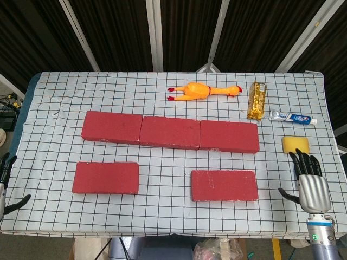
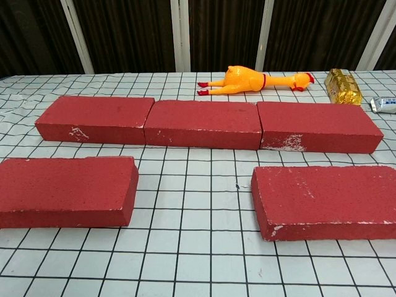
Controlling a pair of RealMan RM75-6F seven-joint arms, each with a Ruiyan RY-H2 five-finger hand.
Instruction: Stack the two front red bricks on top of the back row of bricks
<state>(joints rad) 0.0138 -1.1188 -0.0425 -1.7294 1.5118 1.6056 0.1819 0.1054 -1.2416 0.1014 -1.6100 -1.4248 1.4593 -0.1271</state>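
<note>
Front red bricks [image 1: 105, 177] [image 1: 224, 185] lie flat on the checked table [image 1: 162, 211], apart from the back row [image 1: 170, 131]. My right hand [image 1: 310, 181] and left hand [image 1: 5, 184] hover near its edges, fingers spread, holding nothing.

We see both views evenly and brightly lit from overhead. Shadows under the bricks [image 2: 204, 124] are thin and soft. The gold packet [image 1: 257, 100] shows mild glare. Focus is sharp throughout; the backdrop at 12 o'clock stays dark.
</note>
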